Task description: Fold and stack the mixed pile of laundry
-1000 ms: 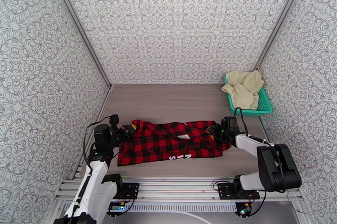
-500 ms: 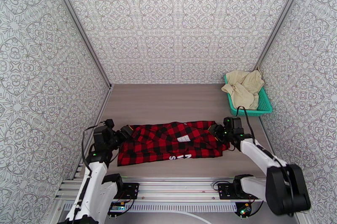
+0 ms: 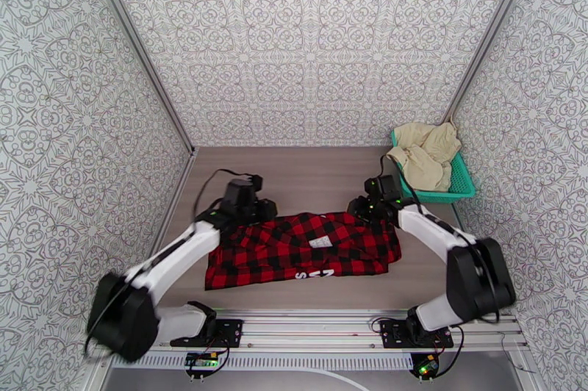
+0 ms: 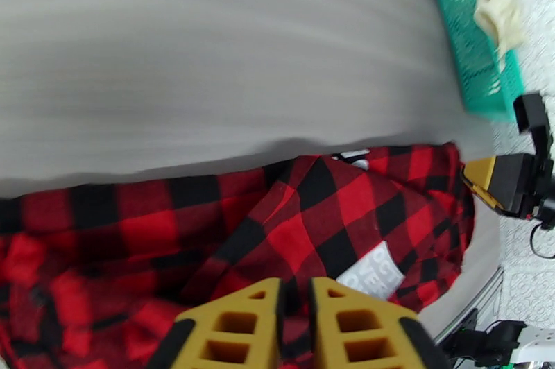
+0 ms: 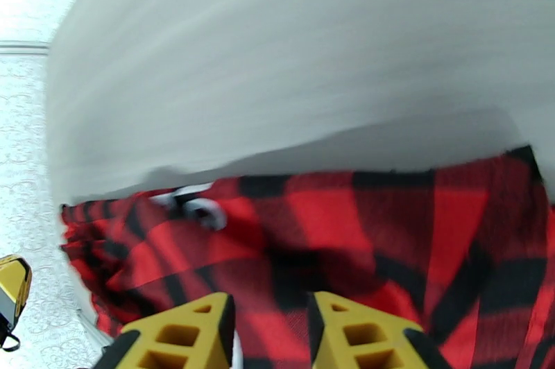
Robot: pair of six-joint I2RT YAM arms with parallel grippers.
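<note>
Red-and-black checked flannel shirt (image 3: 305, 251) lies roughly flat on the table (image 3: 309, 176), in the near half, between the two arms. Its long axis runs left-right, parallel to the near edge, and the white label (image 3: 321, 242) faces up a bit right of centre.

Left gripper (image 3: 256, 210) is over the shirt's far edge, well in from the far-left corner. In the left wrist view its yellow fingers (image 4: 239, 325) are pressed nearly together with checked cloth lying below them. Right gripper (image 3: 366, 209) is at the far-right corner. Its fingers (image 5: 187, 332) stand somewhat apart with cloth below them, not pinched.

Holding both far corners at once would likely keep that edge taut and straight, so it could be carried toward the near edge for a lengthwise fold.

Cream-beige cloth pieces (image 3: 426, 153) are heaped in the teal mesh basket (image 3: 463, 183) at the far right, well apart from the shirt and not yet folded.
</note>
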